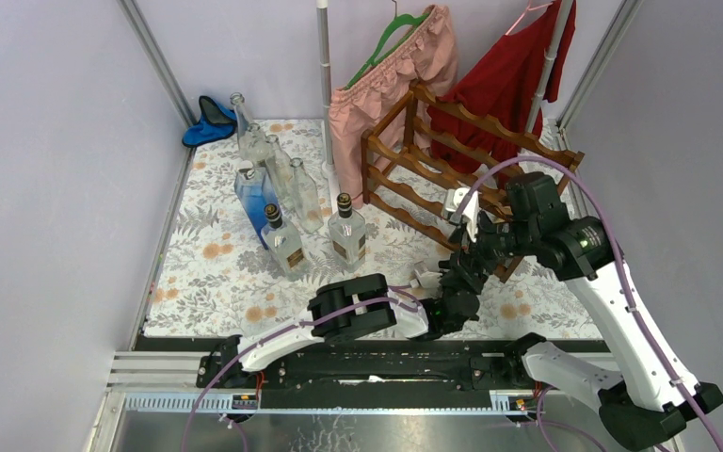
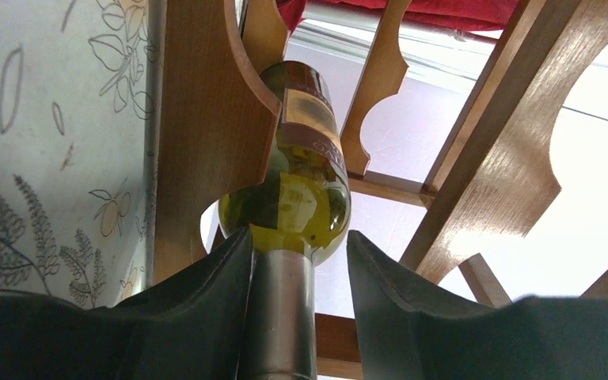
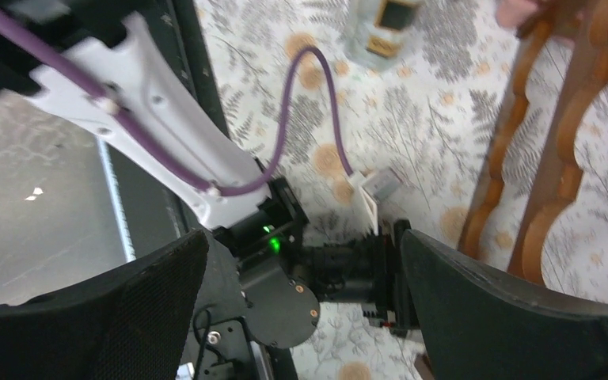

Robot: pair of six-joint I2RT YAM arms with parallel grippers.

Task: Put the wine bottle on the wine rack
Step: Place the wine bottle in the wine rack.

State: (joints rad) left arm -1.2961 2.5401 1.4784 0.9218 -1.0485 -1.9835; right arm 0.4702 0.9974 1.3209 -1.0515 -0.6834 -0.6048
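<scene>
Pinching the glossy green wine bottle (image 2: 301,198) neck, left gripper (image 2: 297,309) meets scalloped wooden wine rack (image 2: 206,134); right gripper (image 3: 305,301) gapes empty.

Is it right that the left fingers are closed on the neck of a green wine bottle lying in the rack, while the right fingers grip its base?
Not quite. The right gripper is open and holds nothing, as the right wrist view shows. The rest stands: the left gripper is closed on the neck of the green wine bottle lying in the rack.

White arm links (image 1: 621,311), black joints, purple cables (image 1: 245,353).
</scene>
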